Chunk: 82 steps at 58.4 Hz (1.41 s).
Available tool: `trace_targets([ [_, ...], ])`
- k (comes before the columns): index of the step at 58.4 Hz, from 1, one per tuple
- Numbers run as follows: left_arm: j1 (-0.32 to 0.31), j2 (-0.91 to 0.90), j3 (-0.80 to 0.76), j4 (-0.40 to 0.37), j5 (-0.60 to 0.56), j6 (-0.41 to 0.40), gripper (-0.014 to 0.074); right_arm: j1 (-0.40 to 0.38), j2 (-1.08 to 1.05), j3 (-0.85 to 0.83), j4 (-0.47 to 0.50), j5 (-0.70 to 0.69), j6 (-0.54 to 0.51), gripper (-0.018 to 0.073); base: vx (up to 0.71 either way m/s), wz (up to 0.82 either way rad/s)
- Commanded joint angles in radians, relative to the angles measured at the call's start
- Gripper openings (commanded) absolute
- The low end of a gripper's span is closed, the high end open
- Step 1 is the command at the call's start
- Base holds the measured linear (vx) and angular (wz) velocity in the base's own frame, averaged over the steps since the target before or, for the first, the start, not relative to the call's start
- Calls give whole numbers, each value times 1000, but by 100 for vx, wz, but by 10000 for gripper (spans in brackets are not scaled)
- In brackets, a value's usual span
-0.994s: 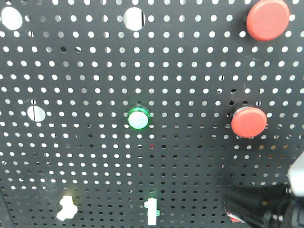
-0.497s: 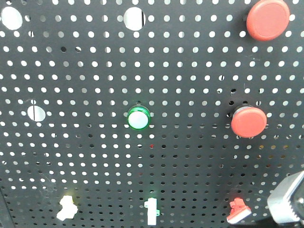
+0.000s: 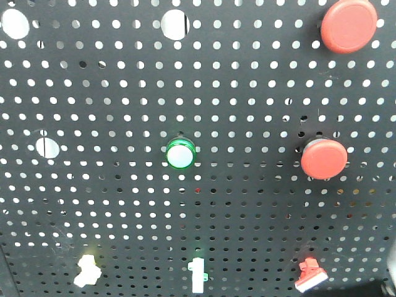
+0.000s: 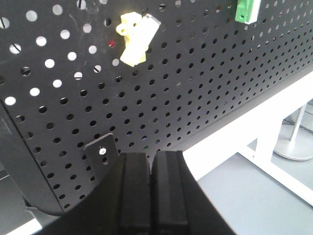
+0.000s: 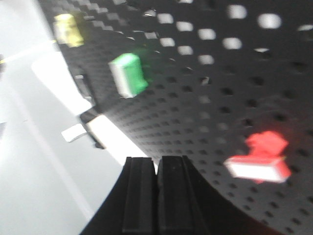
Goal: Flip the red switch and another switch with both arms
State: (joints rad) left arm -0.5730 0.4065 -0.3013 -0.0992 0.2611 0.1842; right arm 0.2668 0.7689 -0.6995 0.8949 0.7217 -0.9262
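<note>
Left end effector (image 4: 150,157), fingers together, sits just below the pale yellow toggle (image 4: 136,40); right end effector (image 5: 157,162), pinched together too, has the red switch (image 5: 259,157) off to its right.

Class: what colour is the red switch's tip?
White; the red switch shows it best in the front view.

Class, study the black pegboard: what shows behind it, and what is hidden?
Through holes in the pegboard and its large openings, only bright patches show. It hides the rest, including behind the red switch.
</note>
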Motion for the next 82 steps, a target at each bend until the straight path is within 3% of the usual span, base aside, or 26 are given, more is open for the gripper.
trace_targets([
  [1, 2, 3, -30, 0, -82, -1, 3, 0, -54, -32, 13, -40, 36, -6, 0, 0],
  [9, 2, 3, -30, 0, -82, -3, 3, 0, -170, -32, -189, -84, 178, -6, 0, 0],
  [25, 2, 3, -30, -1, -84, -12, 3, 0, -433, 8, -941, -145, 790, -6, 0, 0],
  [33, 2, 3, -30, -1, -94, -11, 3, 0, -531, 119, -1146, -221, 966, -6, 0, 0],
  [38, 2, 3, -30, -1, -73, -11, 3, 0, -561, 169, -1191, -267, 1033, -6, 0, 0],
  [44, 2, 3, -30, -1, -33, -11, 3, 0, -567, 208, -1169, -264, 1079, -6, 0, 0],
  [56, 2, 3, -30, -1, -13, -11, 3, 0, -566, 260, -1109, -249, 1076, -6, 0, 0],
  [82, 5, 1, -8, 0, -27, -9, 3, 0, -566, 260, -1113, -236, 1076, -6, 0, 0],
])
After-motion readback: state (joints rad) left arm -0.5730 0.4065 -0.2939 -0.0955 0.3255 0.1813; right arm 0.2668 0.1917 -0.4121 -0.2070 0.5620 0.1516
